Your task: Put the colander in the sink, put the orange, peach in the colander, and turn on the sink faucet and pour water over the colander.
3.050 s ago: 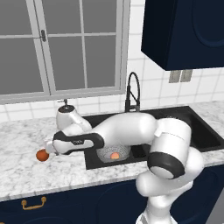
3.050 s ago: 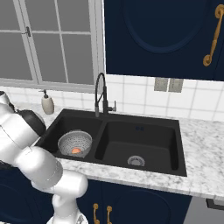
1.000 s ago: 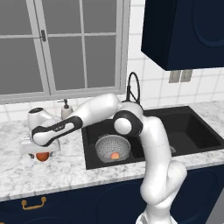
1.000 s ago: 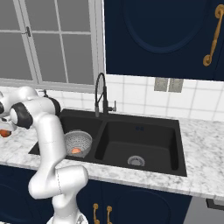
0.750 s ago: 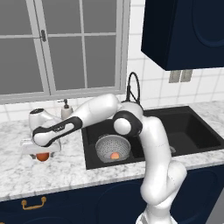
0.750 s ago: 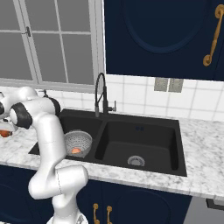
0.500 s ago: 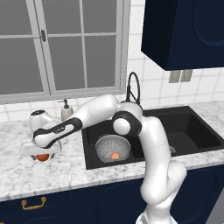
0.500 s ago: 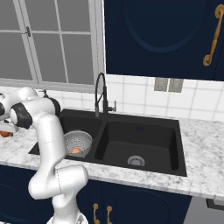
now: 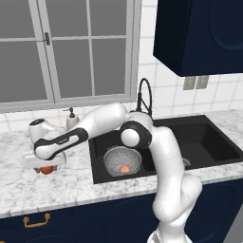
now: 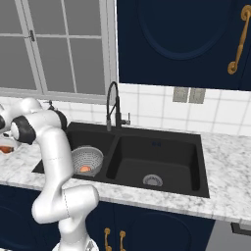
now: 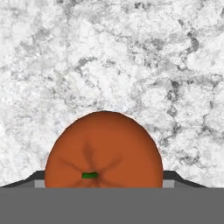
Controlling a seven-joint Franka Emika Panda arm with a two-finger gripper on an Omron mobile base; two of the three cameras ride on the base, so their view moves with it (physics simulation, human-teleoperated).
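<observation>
At lower left of the left base view, the gripper (image 9: 45, 169) is straddling the smooth round orange (image 9: 46, 169) on bare marble counter (image 9: 19, 182), finger-to-fruit contact unclear, the mesh colander (image 9: 122, 160) sitting in the black sink (image 9: 209, 142)

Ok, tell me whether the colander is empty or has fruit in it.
Not empty. The colander sits in the sink's left basin with the peach inside. The orange is out on the counter, under the gripper.
</observation>
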